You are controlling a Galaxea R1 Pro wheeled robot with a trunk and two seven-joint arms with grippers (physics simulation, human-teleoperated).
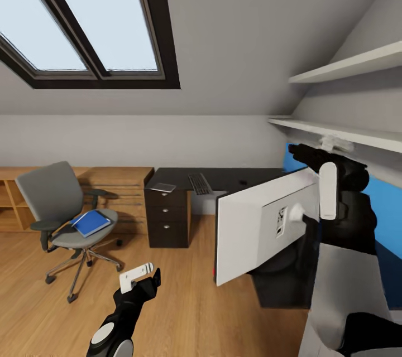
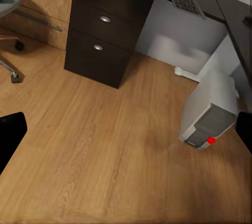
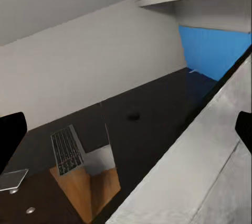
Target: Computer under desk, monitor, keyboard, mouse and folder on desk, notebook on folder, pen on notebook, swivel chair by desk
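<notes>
My right gripper (image 1: 328, 192) is open beside the upper edge of the monitor (image 1: 259, 228), which stands on the black desk with its white back toward me. On the desk lie the keyboard (image 1: 199, 183) and the small dark mouse (image 1: 243, 182); the grey notebook (image 1: 163, 187) rests above the drawers. The blue folder (image 1: 92, 223) lies on the seat of the swivel chair (image 1: 53, 192) at the left. My left gripper (image 1: 137, 279) hangs open over the floor. The white computer (image 2: 210, 114) stands on the floor by the desk.
The dark drawer unit (image 1: 167, 217) holds up the desk's left end, with a wooden dresser (image 1: 117, 187) behind the chair. White shelves (image 1: 346, 67) and a blue wall panel (image 1: 385, 201) are on the right wall. Bare wood floor (image 1: 184, 301) lies between chair and desk.
</notes>
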